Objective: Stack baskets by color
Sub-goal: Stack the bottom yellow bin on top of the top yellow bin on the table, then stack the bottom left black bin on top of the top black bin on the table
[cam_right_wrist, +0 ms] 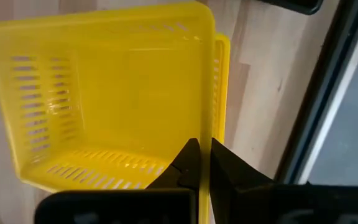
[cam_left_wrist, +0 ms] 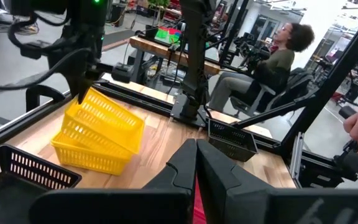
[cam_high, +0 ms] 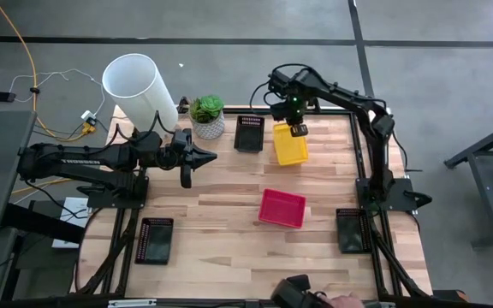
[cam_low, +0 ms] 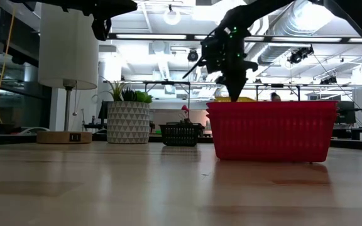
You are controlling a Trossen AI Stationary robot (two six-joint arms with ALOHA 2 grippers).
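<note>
The right claw is up at the far side of the wooden counter, pinched tight on the rim of a yellow basket. In the left wrist view that upper yellow basket hangs tilted from the claw, one end dropped into a second yellow basket sitting flat on the counter beneath it, so the two are nested at an angle, not yet square. The right wrist view looks straight down into the held basket, with the fingers clamped on its wall and the lower basket's rim peeking out alongside. Just beside the yellow pair, towards the plant pot, sits a black basket. A pink-red basket lies alone in the middle of the counter, well apart from the yellow ones. Two more black baskets wait near the arm bases: one on the left, one on the right. The left claw hovers over the counter's left side near the plant pot, fingers closed together and holding nothing. The big white cylinder stands at the far left corner. A seated person shows beyond the counter.
</note>
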